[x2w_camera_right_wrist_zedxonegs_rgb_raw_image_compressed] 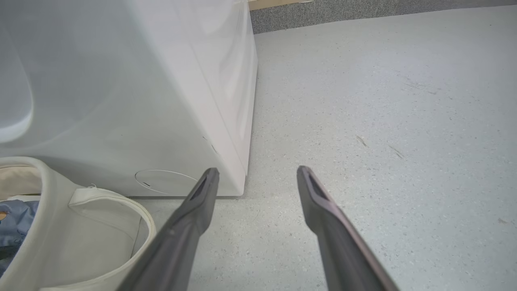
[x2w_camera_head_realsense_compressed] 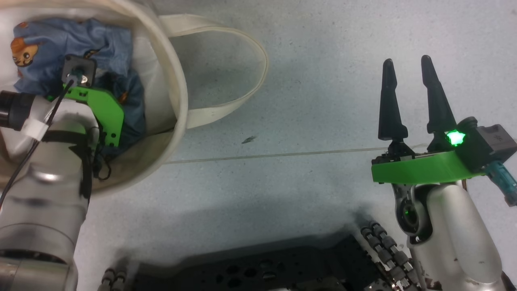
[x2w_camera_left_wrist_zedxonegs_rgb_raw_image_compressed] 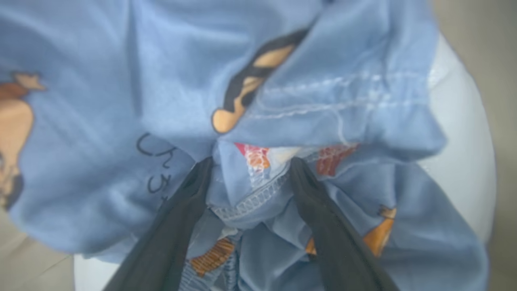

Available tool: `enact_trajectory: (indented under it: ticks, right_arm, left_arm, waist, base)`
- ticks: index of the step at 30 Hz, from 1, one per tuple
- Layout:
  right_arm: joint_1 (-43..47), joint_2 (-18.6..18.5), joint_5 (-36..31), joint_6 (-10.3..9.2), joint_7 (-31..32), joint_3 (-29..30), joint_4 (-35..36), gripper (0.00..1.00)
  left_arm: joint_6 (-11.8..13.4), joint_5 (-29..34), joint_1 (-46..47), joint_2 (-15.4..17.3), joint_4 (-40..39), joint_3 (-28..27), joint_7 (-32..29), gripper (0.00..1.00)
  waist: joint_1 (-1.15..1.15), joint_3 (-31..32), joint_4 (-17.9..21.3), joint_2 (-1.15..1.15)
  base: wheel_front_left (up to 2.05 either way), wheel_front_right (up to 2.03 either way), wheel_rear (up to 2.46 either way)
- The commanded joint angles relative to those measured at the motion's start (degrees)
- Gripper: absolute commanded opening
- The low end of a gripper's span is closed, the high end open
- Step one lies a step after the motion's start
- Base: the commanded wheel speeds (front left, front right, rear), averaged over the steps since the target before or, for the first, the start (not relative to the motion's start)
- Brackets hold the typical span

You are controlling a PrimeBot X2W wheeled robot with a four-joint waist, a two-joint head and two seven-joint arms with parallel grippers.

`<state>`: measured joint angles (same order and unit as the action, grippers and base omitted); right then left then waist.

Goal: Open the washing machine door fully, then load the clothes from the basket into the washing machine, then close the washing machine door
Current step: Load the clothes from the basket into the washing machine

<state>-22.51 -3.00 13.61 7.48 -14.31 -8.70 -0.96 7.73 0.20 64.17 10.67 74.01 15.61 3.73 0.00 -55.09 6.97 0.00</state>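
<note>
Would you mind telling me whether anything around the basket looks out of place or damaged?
Nothing serious stands out. One loop handle of the basket droops outward over its side, and a small dark scrap lies on the floor nearby. The clothes sit crumpled inside, unspilled.

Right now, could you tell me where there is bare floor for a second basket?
Bare floor lies between the basket, loop handle included, and the right claw, and past the corner of the washing machine. Inside the basket it is crowded: clothes, with the left claw astride a fold.
</note>
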Motion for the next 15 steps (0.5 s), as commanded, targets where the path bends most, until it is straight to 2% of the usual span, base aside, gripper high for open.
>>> enact_trajectory:
  ticks: [1, 2, 3, 4, 7, 11, 15]
  right_arm:
    - [1.71, 0.13, -0.50, 0.01, -0.69, -1.20, 1.76, 1.00]
    - [1.62, 0.13, -0.69, 0.01, -0.69, -0.89, 2.04, 1.00]
    - [1.57, 0.13, -0.89, 0.01, -0.69, -0.43, 2.26, 1.00]
    - [1.53, 0.13, -1.21, 0.01, -0.69, 0.03, 2.40, 1.00]
    - [1.39, 0.13, -1.94, 0.01, -0.69, 1.07, 2.41, 1.00]
    - [1.03, 0.13, -1.63, 0.01, -0.69, 0.71, 2.28, 1.00]
    - [0.71, 0.13, -1.45, 0.01, -0.69, 0.10, 1.59, 1.00]
  left_arm:
    - [0.53, -0.54, -1.09, 2.25, -0.07, -1.21, -0.31, 1.00]
    - [0.48, -0.92, -0.94, 2.06, -0.07, -1.41, -0.53, 1.00]
    - [0.49, -1.16, -0.82, 1.94, -0.07, -1.48, -0.26, 0.80]
    - [0.46, -1.48, -0.83, 1.81, -0.07, -1.62, 0.21, 0.00]
    - [0.35, -2.61, -1.57, 1.37, -0.07, -2.19, 1.18, 0.00]
    - [1.62, -5.37, -2.94, 1.07, -0.06, -4.50, 6.07, 0.00]
    - [1.44, -7.41, -5.01, 0.74, -0.06, -6.08, 9.29, 0.00]
  waist:
    - [0.00, -0.52, -0.01, 0.00]
    - [0.00, -0.76, -0.11, 0.00]
    - [0.00, -0.82, -0.20, 0.00]
    - [0.00, -0.82, -0.31, 0.00]
    - [0.00, -0.03, -0.80, 0.00]
    - [0.00, 2.15, -1.45, 0.00]
    - [0.00, 4.82, -1.86, 0.00]
  base:
    - [0.00, 0.00, 0.00]
    - [0.00, 0.00, 0.00]
    - [0.00, 0.00, 0.00]
    - [0.00, 0.00, 0.00]
    - [0.00, 0.00, 0.00]
    - [0.00, 0.00, 0.00]
    - [0.00, 0.00, 0.00]
